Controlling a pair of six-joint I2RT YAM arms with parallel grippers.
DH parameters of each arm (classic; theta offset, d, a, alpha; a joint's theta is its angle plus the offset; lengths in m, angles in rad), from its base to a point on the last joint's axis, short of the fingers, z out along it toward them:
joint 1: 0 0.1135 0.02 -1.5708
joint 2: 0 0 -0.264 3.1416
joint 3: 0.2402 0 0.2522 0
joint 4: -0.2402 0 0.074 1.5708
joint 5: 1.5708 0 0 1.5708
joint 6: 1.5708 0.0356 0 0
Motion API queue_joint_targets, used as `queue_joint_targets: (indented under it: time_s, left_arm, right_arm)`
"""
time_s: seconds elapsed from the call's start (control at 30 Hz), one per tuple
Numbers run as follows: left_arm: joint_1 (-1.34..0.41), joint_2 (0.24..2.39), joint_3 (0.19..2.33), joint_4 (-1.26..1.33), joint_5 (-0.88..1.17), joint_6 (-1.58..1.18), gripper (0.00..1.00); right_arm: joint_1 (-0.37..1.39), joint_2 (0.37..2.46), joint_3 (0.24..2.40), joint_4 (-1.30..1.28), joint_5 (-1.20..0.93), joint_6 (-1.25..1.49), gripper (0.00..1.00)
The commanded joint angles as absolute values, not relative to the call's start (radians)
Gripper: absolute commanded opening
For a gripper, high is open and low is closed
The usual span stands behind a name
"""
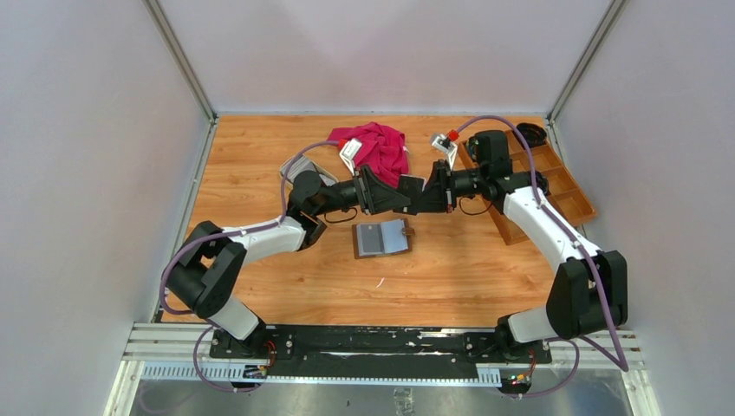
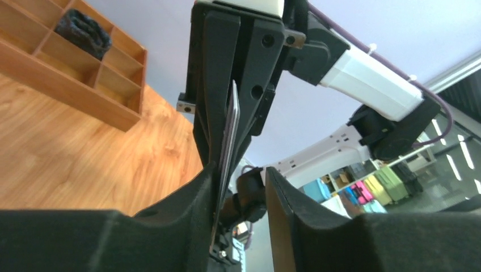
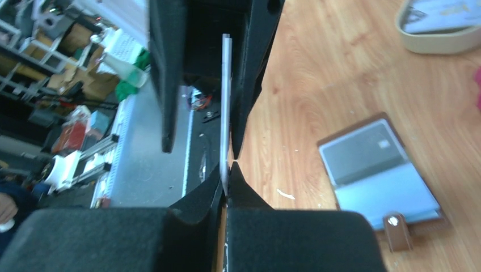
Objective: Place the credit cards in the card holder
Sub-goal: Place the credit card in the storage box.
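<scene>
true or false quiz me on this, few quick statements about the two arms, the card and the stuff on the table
1. The right tool is shut on a card. True.
2. The card holder lies closed on the table. False: it lies open, inside facing up.
3. The left tool is clamped on that card. False: it is open, with the card in its gap.
4. A red cloth lies toward the table's far edge. True.
5. The wooden tray sits on the left side. False: it is on the right.
</scene>
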State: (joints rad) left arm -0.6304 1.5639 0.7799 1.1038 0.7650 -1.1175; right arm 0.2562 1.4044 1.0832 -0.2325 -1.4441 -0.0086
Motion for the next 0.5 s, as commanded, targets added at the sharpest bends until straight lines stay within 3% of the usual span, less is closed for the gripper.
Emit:
queue_joint_targets:
  time_s: [0.0,0.17,0.2,0.23,0.3,0.4,0.47]
  left_arm:
    - [-0.648,1.503,0.813,0.972,0.729,-0.998,0.45]
    - [-0.661,1.505,0.831,0.931,0.710,-0.955,0.46]
    - [-0.661,1.508,0.831,0.931,0.707,-0.956,0.40]
    - [-0.661,1.510,0.835,0.931,0.707,-0.958,0.25]
    - [-0.661,1.520,0.846,0.931,0.716,-0.965,0.04]
    - [-0.661,1.518,0.846,0.937,0.718,-0.969,0.00]
    - [-0.659,1.508,0.838,0.951,0.720,-0.972,0.00]
  right_arm:
    - [0.246,1.375,1.063,-0.227,-1.200,0.021,0.00]
    - [0.248,1.380,1.071,-0.251,-1.166,0.010,0.00]
    - [0.248,1.379,1.071,-0.253,-1.174,0.006,0.00]
    - [0.249,1.377,1.071,-0.252,-1.185,0.004,0.00]
    - [0.249,1.377,1.070,-0.253,-1.222,-0.009,0.00]
    - [0.249,1.376,1.068,-0.251,-1.305,-0.048,0.01]
    - [0.247,1.372,1.066,-0.251,-1.362,-0.068,0.14]
